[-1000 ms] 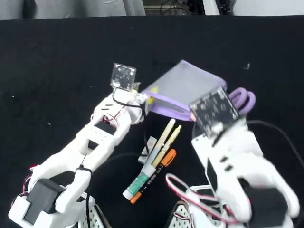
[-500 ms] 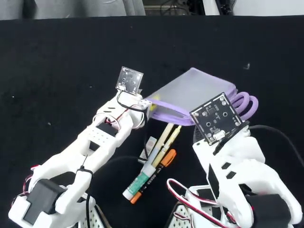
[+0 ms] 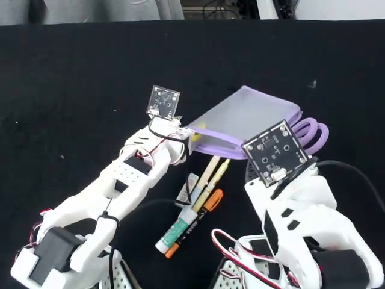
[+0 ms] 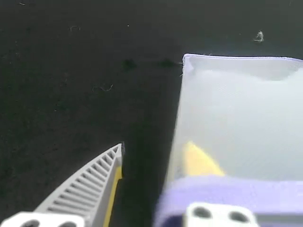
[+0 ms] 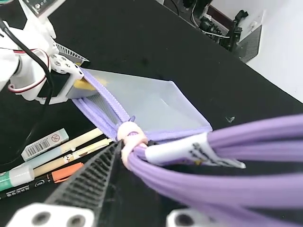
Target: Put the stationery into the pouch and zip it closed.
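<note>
A translucent lilac pouch [image 3: 246, 117] with a purple rim is held up over the black table [image 3: 72, 72]. My right gripper [image 5: 137, 156] is shut on its purple strap loops [image 3: 313, 129]. My left gripper [image 4: 154, 151] is open at the pouch's opposite end. Its ribbed finger [image 4: 94, 184] stays outside the pouch [image 4: 236, 109]. The other finger's yellow tip shows through the pouch wall. Several pens and markers [image 3: 198, 201] lie side by side in front of the pouch, between the two arms, with a small labelled eraser [image 3: 189, 183] beside them.
A red-and-white cable loop [image 3: 225, 238] lies near the table's front edge, close to the markers. Open black tabletop stretches to the left and behind the pouch.
The right gripper pulled the strap to the right and slightly nearer, and the pouch moved along with it. The left gripper followed to the right at the pouch's end. The pens stayed put.
</note>
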Action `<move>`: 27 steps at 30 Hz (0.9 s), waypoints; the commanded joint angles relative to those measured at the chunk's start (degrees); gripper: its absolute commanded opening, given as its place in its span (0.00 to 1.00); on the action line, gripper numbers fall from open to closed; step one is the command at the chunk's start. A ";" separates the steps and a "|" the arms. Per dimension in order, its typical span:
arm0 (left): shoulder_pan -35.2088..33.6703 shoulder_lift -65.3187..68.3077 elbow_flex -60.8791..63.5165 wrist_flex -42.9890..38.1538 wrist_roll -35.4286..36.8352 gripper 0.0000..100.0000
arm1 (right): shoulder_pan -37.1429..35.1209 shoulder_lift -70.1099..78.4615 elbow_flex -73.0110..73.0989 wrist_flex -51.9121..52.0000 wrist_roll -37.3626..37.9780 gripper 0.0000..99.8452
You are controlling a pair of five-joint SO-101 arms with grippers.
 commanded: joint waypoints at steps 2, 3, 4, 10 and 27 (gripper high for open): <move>0.31 -1.14 -1.54 0.09 0.53 0.05 | -0.53 0.22 -2.33 -0.09 -0.18 0.01; 0.22 -1.14 -1.54 0.09 0.53 0.05 | -0.53 0.22 -2.24 -0.09 -0.18 0.01; 0.04 -1.14 -1.54 0.09 0.53 0.03 | -0.53 0.31 -2.24 -0.09 -0.18 0.01; -0.13 -1.32 -1.63 0.44 0.62 0.03 | -0.44 0.66 0.22 -1.32 -2.73 0.12; -11.38 -12.22 -25.98 42.20 1.05 0.03 | -0.44 0.22 -1.80 -5.89 -6.59 0.29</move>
